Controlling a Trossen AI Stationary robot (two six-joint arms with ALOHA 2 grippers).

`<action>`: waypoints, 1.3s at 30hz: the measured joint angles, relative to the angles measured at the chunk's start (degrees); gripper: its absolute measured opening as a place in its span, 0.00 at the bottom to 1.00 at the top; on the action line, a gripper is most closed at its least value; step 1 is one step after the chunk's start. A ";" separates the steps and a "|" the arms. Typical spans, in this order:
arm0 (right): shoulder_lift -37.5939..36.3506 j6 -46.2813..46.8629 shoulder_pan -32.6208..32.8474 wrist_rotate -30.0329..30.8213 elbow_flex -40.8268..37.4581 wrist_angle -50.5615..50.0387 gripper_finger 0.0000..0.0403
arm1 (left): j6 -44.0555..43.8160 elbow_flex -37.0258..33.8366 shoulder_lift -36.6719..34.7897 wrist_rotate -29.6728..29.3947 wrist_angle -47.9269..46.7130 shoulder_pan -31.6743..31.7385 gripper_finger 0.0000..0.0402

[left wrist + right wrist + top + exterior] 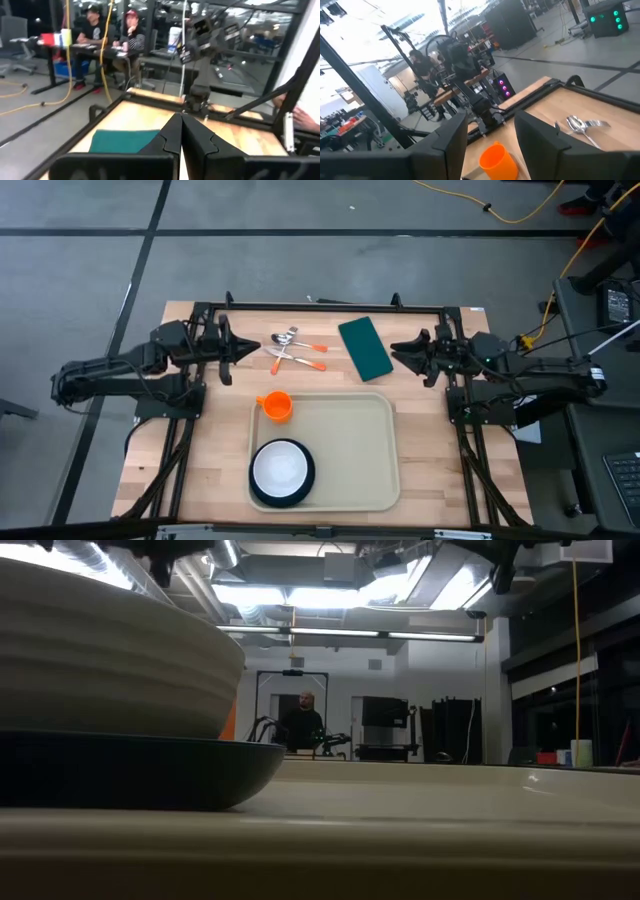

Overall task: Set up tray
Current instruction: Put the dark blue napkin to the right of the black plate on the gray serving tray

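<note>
On the wooden worktop (210, 450) the cream tray (360, 450) takes up the near middle, lying flat with its long side across. Both dark arms sit back at the far half, one at each side, well apart from the tray. The left hand (252, 350) points inward toward the cutlery with its fingers (172, 132) pressed together, holding nothing. The right hand (397, 350) points inward from the other side with its fingers (540, 132) partly open, also empty.

Inside the tray, at its near left corner, a dark teal plate (282, 480) carries a white bowl (280, 465); in the low view both of them fill the left of the picture, the bowl (100, 650) above the plate (130, 775). A green napkin (364, 347) lies on the bare wood beyond the tray's far edge, tilted, just beside the right hand. An orange cup (277, 406) stands at the tray's far left corner; whether it is on the rim or just outside it I cannot tell. A spoon, a fork and a knife with orange handles (292, 350) lie in a loose heap on the wood between the left hand and the napkin. Seated people (112, 35) show in the room beyond.
</note>
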 joint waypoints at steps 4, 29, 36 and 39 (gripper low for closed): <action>1.42 -0.13 0.00 0.00 0.00 -0.42 0.42 | 0.06 -2.95 -1.03 -0.40 0.38 0.00 0.00; 15.60 -4.04 -0.28 1.26 0.02 13.15 0.42 | -5.97 -18.00 -24.23 -3.54 -5.60 -0.04 0.00; 23.27 -4.91 -0.88 1.86 0.02 13.70 0.42 | -5.19 -18.00 -23.91 -3.84 -5.88 -0.04 0.00; 26.98 -3.20 -2.06 1.56 0.02 15.61 0.42 | -5.80 -18.00 -23.94 -3.96 -5.35 -0.04 0.00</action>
